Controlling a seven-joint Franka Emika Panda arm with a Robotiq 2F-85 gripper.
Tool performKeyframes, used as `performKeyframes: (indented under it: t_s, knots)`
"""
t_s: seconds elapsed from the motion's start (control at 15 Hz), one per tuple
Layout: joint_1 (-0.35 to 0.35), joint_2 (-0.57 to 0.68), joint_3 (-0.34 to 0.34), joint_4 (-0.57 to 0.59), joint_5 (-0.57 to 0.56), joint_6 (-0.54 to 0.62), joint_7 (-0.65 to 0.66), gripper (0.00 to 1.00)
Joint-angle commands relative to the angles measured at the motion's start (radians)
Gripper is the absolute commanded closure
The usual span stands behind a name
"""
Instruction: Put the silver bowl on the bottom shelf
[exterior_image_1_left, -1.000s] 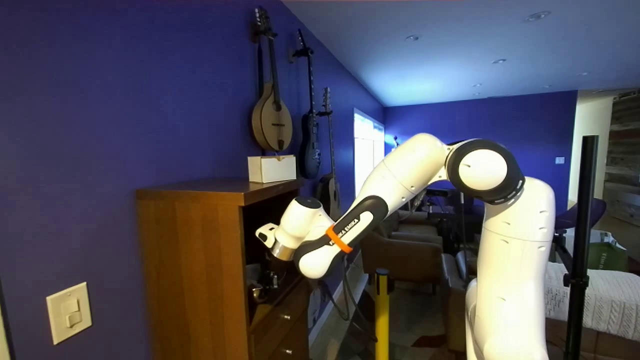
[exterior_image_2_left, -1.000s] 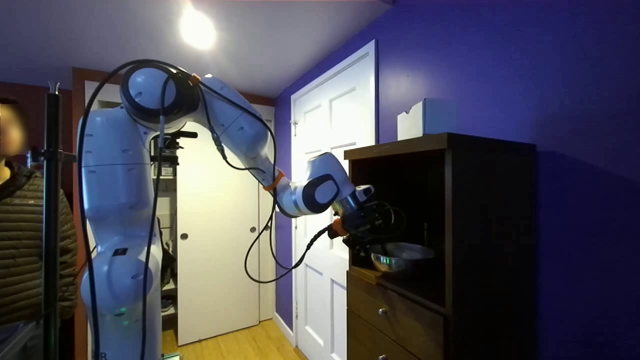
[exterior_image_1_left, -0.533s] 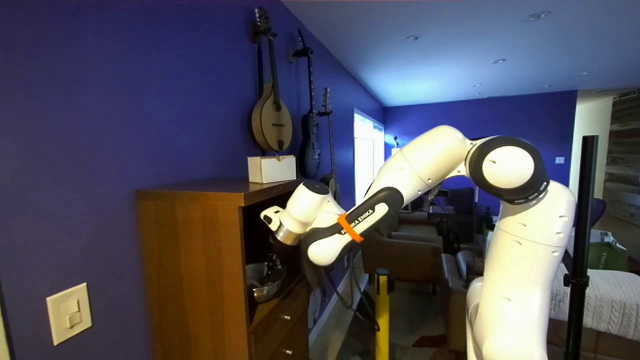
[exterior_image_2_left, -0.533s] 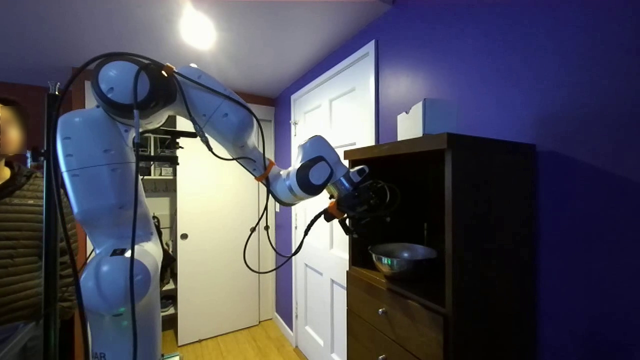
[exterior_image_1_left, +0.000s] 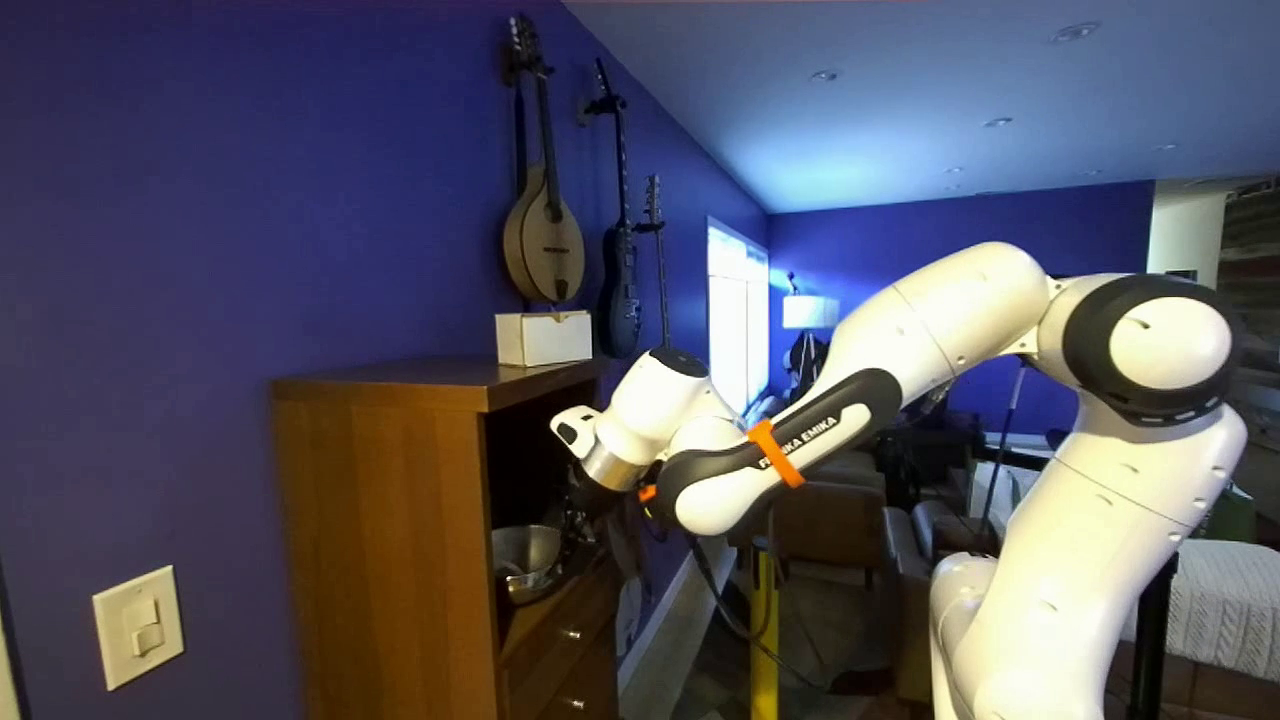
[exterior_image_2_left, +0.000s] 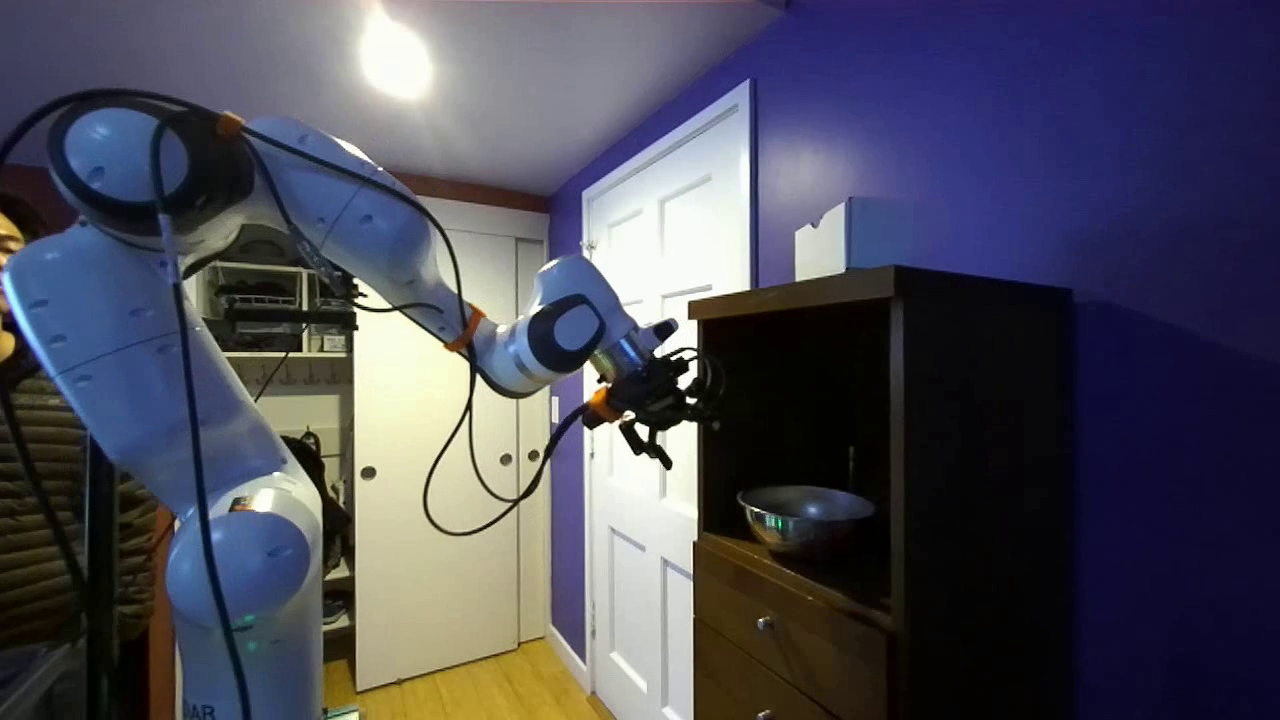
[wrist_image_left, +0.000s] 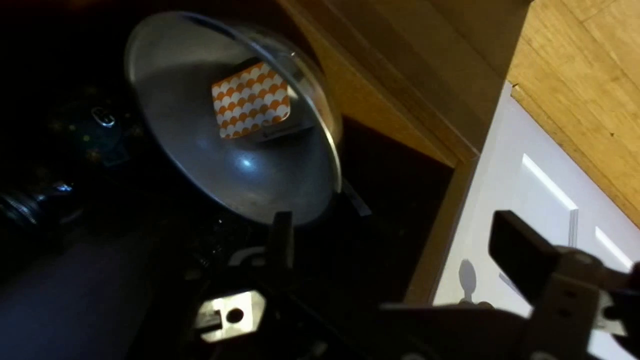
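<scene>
The silver bowl (exterior_image_2_left: 800, 520) sits upright on the bottom shelf (exterior_image_2_left: 845, 588), inside the open compartment of the brown cabinet (exterior_image_2_left: 975, 480). The bowl also shows in an exterior view (exterior_image_1_left: 525, 560), partly behind the cabinet side, and in the wrist view (wrist_image_left: 250, 182). An orange-and-white patterned piece (wrist_image_left: 250, 102) lies in the bowl. My gripper (exterior_image_2_left: 692, 442) is open and empty, above and apart from the bowl, at the compartment's front opening. In the wrist view its two fingers (wrist_image_left: 395, 222) are wide apart with nothing between them.
A white box (exterior_image_2_left: 845, 238) stands on the cabinet top. Drawers (exterior_image_2_left: 790, 625) are below the compartment. Dark objects (wrist_image_left: 105, 120) lie deeper inside, beside the bowl. A white door (exterior_image_2_left: 665, 380) is beside the cabinet. A yellow post (exterior_image_1_left: 764, 630) stands in front, and a cable hangs from the arm.
My gripper has risen from the bowl and pulled back out of the compartment towards the robot's base. The bowl has stayed on the shelf, and the gripper has come clear of it.
</scene>
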Motion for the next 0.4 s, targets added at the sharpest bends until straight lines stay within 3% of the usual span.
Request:
performKeyframes:
  t_s: [0.0,0.2,0.27,0.33]
  knots:
    - [-0.036,-0.248,0.077,-0.176,-0.020,-0.051,0.159,0.00]
    - [-0.088,-0.411,0.159,-0.278,-0.062,0.027,0.299,0.00]
    - [-0.092,-0.404,0.185,-0.182,-0.033,-0.040,0.328,0.00]
    - [-0.060,-0.318,0.138,-0.196,-0.030,-0.008,0.260,0.00]
